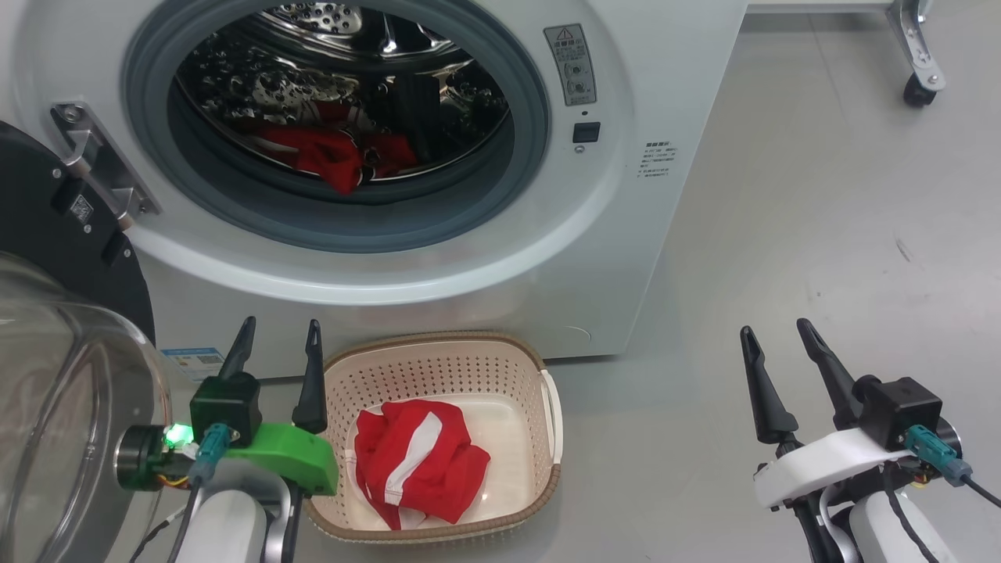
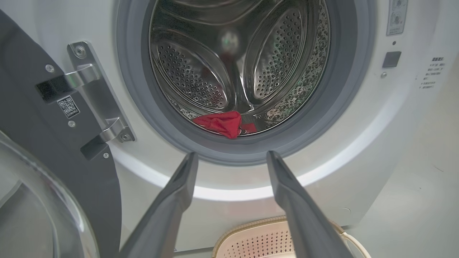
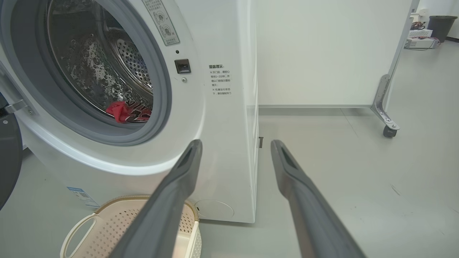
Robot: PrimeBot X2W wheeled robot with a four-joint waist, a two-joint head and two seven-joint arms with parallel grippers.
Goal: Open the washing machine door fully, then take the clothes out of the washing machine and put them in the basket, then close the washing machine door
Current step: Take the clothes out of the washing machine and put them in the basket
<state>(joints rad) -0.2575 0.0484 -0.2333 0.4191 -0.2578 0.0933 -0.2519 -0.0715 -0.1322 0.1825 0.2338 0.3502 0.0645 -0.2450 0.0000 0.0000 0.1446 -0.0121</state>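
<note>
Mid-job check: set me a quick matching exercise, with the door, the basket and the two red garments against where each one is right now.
Things:
1. round glossy black door
2. cream perforated plastic basket
3. red garment with white stripe
4. crumpled red garment

Places:
a. inside the perforated steel drum
b. swung open at the left
c. on the grey floor before the white washing machine
d. lying in the basket

Pairs: 1-b, 2-c, 3-d, 4-a

Basket before washing machine; clothes in both; door at left
</note>
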